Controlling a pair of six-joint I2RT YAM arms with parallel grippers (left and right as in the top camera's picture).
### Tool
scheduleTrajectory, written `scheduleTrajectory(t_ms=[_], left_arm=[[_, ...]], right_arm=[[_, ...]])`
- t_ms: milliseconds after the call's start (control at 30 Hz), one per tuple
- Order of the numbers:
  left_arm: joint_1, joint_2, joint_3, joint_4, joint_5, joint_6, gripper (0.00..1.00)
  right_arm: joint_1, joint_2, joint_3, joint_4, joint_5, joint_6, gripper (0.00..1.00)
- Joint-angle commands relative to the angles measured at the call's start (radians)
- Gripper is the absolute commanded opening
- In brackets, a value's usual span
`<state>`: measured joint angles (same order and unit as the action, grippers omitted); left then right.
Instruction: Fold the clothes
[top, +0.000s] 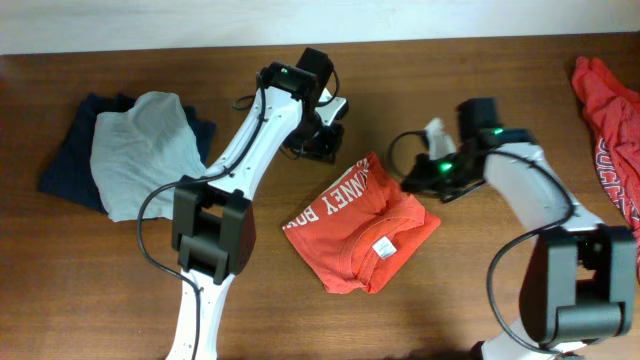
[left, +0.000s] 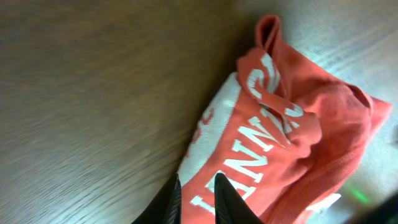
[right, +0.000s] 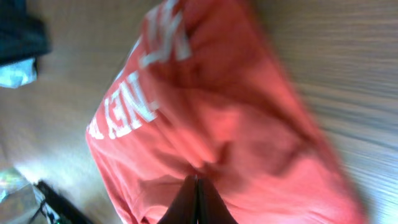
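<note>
**Orange-red T-shirts with white printed lettering: two.**
- First T-shirt (top: 360, 235): centre of the wooden table (top: 500, 60). Partly folded into a rough rectangle and set on a diagonal. Lettering (top: 340, 195) along the far-left part. Small white neck label (top: 382, 246) face up towards the near side.
- Second T-shirt (top: 612, 130): far right edge of the table. Bunched in a loose heap, partly cut off by the picture edge, well apart from both grippers.

**Other garments: two, in one pile at the left.**
- Grey T-shirt (top: 145, 150): on top, loosely laid.
- Navy garment (top: 65, 170): underneath, showing past the grey at the left and far sides.

**Arms: two, one gripper each, both at the first T-shirt.**
- Left gripper (top: 326, 150): at the far-left corner of the first T-shirt. In the wrist view, two dark fingers (left: 169, 202) a narrow gap apart, with the lettered edge of the shirt seen between them. Pinching cloth or merely poised over it: cannot tell.
- Right gripper (top: 410, 183): at the far-right corner of the same shirt. Jaws fully together, tips empty, above the red cloth.
</note>
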<state>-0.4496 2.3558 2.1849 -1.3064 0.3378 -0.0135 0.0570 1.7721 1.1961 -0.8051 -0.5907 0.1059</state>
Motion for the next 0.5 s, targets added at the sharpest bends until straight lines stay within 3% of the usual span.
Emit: scheduleTrajectory(t_ms=[0, 233, 467], left_arm=[[-0.02, 0.059, 0.006, -0.011, 0.086, 0.08, 0.19], [-0.04, 0.187, 0.005, -0.043, 0.092, 0.121, 0.15], [-0.03, 0.269, 0.005, -0.07, 0.071, 0.065, 0.06]], right_arm=[[0.044, 0.018, -0.045, 0.044, -0.007, 0.056, 0.04], [0.047, 0.1, -0.076, 0.028, 0.105, 0.079, 0.04], [0.04, 0.121, -0.069, -0.045, 0.468, 0.162, 0.04]])
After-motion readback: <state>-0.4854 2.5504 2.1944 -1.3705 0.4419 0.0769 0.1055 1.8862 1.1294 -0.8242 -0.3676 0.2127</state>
